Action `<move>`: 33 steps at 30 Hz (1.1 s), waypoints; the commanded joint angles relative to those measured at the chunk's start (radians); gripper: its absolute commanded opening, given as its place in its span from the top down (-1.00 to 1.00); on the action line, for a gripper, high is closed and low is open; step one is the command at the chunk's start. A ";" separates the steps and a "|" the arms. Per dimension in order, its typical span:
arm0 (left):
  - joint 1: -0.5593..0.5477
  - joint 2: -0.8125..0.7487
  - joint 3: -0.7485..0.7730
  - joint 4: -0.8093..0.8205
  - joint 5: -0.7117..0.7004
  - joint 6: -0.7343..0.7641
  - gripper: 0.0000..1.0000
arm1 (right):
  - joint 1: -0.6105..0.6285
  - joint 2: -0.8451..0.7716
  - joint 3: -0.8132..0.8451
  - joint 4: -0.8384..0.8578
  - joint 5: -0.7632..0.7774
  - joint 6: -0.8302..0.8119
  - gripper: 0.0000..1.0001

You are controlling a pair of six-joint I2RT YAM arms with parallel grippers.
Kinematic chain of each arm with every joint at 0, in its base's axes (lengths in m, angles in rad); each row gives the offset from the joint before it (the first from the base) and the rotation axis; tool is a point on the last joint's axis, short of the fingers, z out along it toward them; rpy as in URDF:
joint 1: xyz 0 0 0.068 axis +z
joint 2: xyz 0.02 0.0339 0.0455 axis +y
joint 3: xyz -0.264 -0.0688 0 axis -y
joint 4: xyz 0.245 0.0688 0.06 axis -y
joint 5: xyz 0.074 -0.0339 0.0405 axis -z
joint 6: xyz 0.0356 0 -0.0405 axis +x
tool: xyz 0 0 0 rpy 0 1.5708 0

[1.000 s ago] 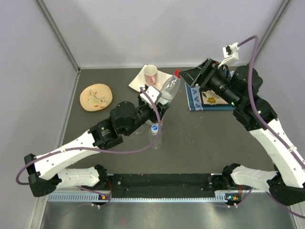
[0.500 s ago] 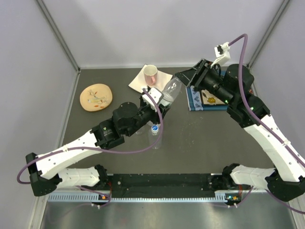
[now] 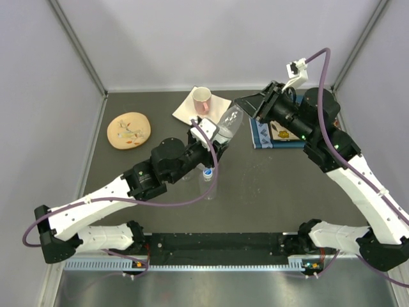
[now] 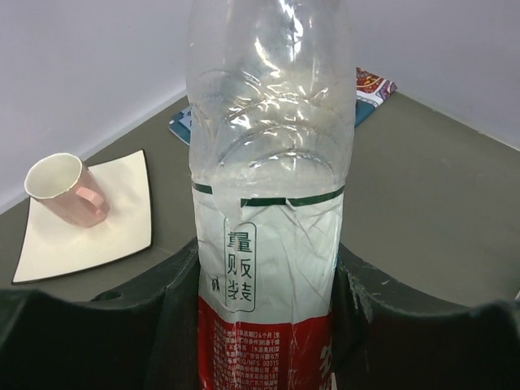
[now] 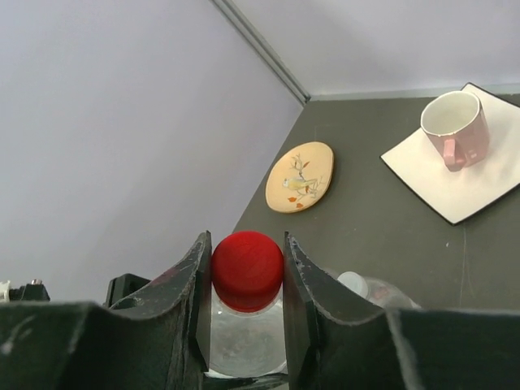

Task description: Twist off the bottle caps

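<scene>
A slim clear bottle [image 4: 268, 162] is held off the table [image 3: 275, 185], tilted with its neck toward the back right. It is crinkled, with a white-and-red label under a green band. The left gripper [image 4: 266, 276] clamps the label, and the red cap [image 5: 247, 270] sits on the neck, pinched by the right gripper [image 5: 246, 253]. A second bottle [image 3: 208, 183] with a blue cap [image 3: 208, 172] stands upright on the table just below.

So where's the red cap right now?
In the right wrist view, the red cap is clamped in the right gripper, on top of the bottle that the left gripper holds aloft.
</scene>
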 commanded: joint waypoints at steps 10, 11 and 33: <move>0.267 -0.086 0.023 0.196 1.053 -0.354 0.53 | -0.021 -0.085 0.026 -0.024 -0.485 -0.273 1.00; 0.281 -0.082 0.016 0.222 1.097 -0.382 0.53 | -0.021 -0.090 0.027 -0.019 -0.560 -0.292 1.00; 0.353 0.155 -0.059 1.154 1.498 -1.159 0.49 | -0.022 -0.108 -0.131 0.199 -1.249 -0.389 1.00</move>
